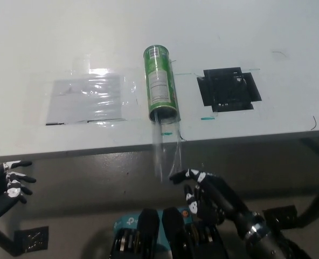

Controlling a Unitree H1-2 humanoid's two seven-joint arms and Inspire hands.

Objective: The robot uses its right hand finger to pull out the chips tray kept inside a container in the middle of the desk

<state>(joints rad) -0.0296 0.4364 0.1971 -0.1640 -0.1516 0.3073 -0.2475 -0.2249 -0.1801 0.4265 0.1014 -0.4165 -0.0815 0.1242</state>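
While I steer from afar, my black right hand [205,193] hangs below the near edge of the desk [213,32], fingers loosely curled with one finger stretched toward picture left; its tip seems to touch the near end of the clear chips tray [167,154], though I cannot tell whether it is hooked there, and the hand grasps nothing. From that fingertip the tray runs straight away from me, a thin see-through strip reaching over the desk edge and up into the open mouth of the green container [161,82]. That can lies on its side mid-desk, its long axis pointing away from me, mouth facing me. I judge any further pull must follow that axis, toward me. A clear plastic sheet [84,98] lies left of the can, a black patch [228,88] right. My black left hand [6,183] rests open at the lower left, well apart.
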